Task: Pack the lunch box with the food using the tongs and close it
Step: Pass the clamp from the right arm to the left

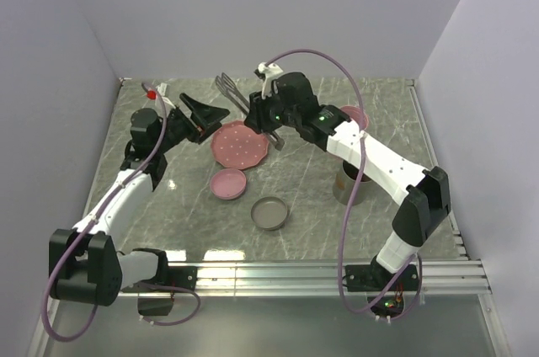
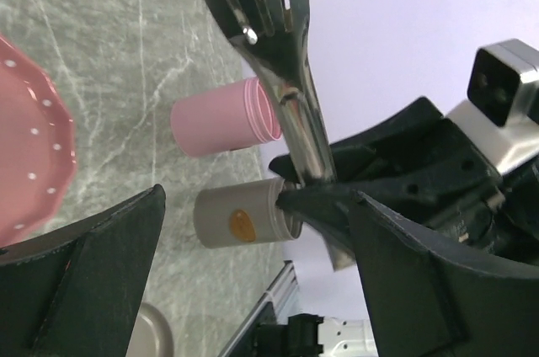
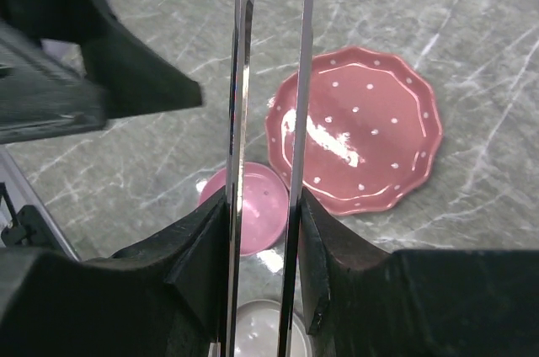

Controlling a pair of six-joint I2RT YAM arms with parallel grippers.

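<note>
My right gripper (image 1: 263, 119) (image 3: 263, 239) is shut on the tongs (image 1: 232, 89) (image 3: 240, 121), pressing the two silver arms toward each other above the pink dotted plate (image 1: 240, 145). The tongs (image 2: 286, 62) cross the top of the left wrist view. My left gripper (image 1: 210, 117) (image 2: 261, 290) hangs wide open just left of them, holding nothing. The lunch box tubs stand at the right: a pink tub (image 1: 354, 113) (image 2: 223, 125) and a grey tub (image 1: 341, 189) (image 2: 240, 221), both partly hidden by the right arm. No food is in view.
A pink lid (image 1: 228, 183) (image 3: 261, 205) and a grey lid (image 1: 270, 213) (image 3: 261, 336) lie on the marble table in front of the plate (image 3: 362, 134). A metal rail (image 1: 337, 273) runs along the near edge. White walls close in the back and sides.
</note>
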